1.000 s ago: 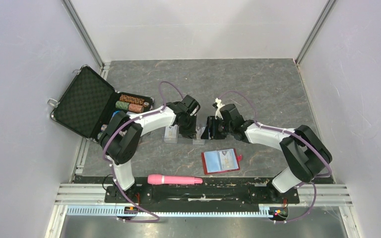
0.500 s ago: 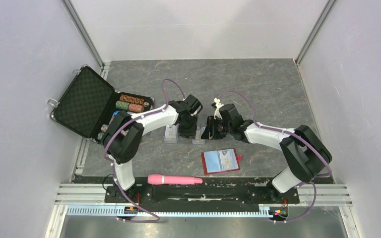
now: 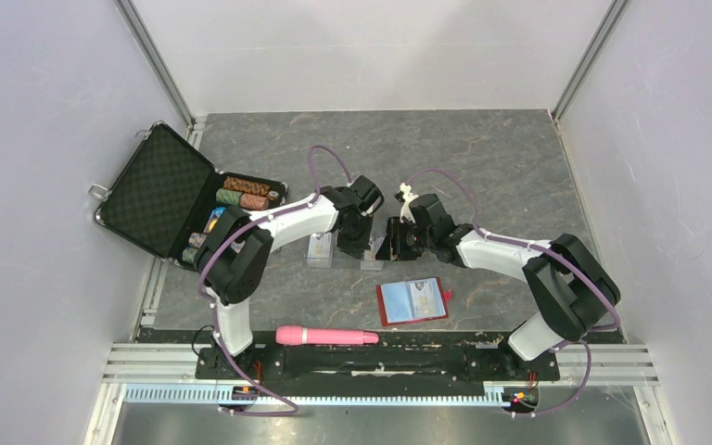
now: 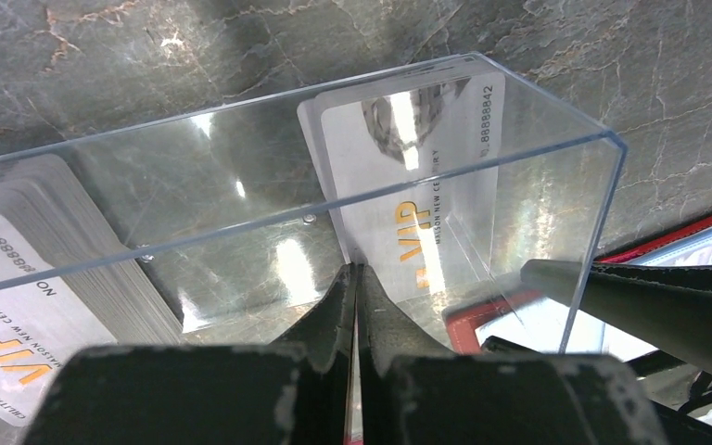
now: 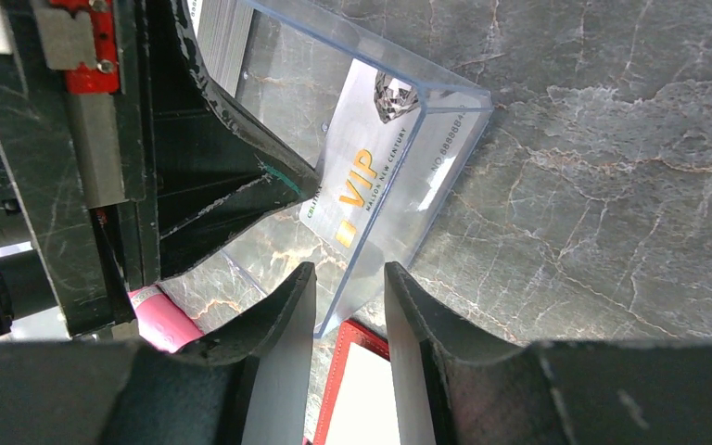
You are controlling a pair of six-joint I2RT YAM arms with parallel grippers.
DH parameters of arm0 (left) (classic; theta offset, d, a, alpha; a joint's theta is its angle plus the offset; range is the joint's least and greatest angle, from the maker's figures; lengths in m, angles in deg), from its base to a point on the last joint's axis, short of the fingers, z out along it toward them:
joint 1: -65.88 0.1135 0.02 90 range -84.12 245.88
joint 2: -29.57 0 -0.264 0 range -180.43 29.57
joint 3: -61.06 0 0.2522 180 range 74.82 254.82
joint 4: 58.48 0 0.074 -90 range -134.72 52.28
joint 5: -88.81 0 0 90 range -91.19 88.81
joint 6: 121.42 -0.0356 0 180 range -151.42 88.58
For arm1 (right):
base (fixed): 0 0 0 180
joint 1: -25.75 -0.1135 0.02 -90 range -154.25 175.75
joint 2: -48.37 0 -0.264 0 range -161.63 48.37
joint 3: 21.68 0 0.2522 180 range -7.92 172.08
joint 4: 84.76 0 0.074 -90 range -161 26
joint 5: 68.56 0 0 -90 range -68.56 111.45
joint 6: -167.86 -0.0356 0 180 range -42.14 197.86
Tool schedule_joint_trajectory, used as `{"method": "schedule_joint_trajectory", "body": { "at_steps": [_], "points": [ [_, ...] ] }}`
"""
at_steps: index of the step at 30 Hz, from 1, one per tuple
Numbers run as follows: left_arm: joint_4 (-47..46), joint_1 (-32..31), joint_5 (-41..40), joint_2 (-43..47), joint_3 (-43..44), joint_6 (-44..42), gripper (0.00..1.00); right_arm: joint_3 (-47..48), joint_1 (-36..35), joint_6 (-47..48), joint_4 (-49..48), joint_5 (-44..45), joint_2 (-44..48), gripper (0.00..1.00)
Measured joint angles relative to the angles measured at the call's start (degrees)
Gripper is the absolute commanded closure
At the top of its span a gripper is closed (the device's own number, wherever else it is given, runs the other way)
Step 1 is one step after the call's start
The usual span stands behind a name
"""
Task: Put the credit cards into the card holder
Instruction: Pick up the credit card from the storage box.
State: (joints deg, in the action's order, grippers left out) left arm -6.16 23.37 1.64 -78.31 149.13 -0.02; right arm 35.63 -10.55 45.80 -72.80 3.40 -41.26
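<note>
A clear plastic case [image 3: 321, 252] lies open mid-table between my two grippers. One grey credit card [image 4: 417, 195] with gold VIP lettering leans inside its right half. A stack of more cards [image 4: 19, 269] fills the left half. My left gripper [image 4: 355, 271] is shut, its tips pinched on that card's near edge [image 5: 357, 185]. My right gripper [image 5: 349, 278] is closed in on the case's end corner, with the clear wall between its fingers. The red card holder [image 3: 413, 301] lies open on the table, nearer the arm bases than the right gripper, pale blue pockets up.
A black chip briefcase [image 3: 158, 190] stands open at the left, with poker chips [image 3: 246, 193] in rows. A pink cylinder [image 3: 326, 336] lies along the near edge by the arm bases. The enclosure walls rise on both sides.
My left jaws opened wider, then closed onto the card's edge, and the left wrist shifted slightly right. The right jaws narrowed around the case corner. The wallet has not moved.
</note>
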Motion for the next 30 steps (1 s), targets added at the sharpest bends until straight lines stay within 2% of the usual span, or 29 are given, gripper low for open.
{"method": "schedule_joint_trajectory", "body": {
  "at_steps": [14, 23, 30],
  "points": [
    [-0.1, 0.0, 0.2, 0.1, 0.1, 0.0, 0.94, 0.0, -0.2, 0.0, 0.0, 0.0, 0.0, 0.65],
    [0.1, -0.3, 0.2, 1.8, 0.1, 0.0, 0.83, -0.1, -0.2, 0.0, 0.0, 0.1, 0.1, 0.65],
    [-0.1, -0.6, 0.3, 2.8, 0.1, 0.0, 0.80, -0.3, -0.2, 0.0, -0.3, 0.1, 0.2, 0.65]
  ]
}}
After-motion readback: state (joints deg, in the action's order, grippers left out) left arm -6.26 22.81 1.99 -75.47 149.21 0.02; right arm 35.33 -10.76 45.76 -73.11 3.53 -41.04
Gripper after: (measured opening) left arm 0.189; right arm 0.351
